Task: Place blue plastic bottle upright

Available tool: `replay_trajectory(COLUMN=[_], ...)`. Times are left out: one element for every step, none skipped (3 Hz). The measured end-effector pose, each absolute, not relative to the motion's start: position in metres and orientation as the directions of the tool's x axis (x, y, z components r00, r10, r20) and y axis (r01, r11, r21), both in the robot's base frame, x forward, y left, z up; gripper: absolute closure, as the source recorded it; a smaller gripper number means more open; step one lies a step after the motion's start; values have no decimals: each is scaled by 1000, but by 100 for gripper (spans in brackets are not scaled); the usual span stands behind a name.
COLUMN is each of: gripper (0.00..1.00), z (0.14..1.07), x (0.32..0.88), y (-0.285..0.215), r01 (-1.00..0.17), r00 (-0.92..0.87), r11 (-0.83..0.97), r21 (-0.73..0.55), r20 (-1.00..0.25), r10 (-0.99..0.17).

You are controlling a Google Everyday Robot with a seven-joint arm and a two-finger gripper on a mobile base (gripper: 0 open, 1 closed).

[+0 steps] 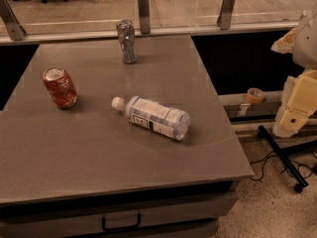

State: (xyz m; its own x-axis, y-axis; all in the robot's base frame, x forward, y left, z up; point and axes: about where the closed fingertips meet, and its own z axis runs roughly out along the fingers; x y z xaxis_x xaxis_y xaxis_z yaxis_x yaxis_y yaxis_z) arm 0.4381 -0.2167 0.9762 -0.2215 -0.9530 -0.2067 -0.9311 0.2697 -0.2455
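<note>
The blue plastic bottle (154,117) lies on its side near the middle of the grey table (89,157). Its white cap points left toward the red can and its base points right, toward the table's right edge. The white-blue label with dark text faces up. My gripper (293,112), on the cream-coloured arm, is at the right edge of the view. It is beyond the table's right side, well apart from the bottle, and holds nothing that I can see.
A red soda can (60,87) stands upright at the left. A silver can (127,41) stands at the back. A glass railing with metal posts (143,9) runs behind the table. A tape roll (255,95), a black stand (282,157) and cables are off to the right.
</note>
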Motion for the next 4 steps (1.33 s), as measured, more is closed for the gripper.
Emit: replay_trajectory(gripper=[0,0,0,0], z=[976,976,972,956], x=[438,440,451,457], y=[-217,-193,-133,-69], r01=[-931,-937,-940,-925], r00=[-221,-245,-272,-312], r11=[270,297,319,359], r21=[-246,-184,-124,-125], r20=[-207,-258,-298,-290], r10=[-953,-934,-915,-905])
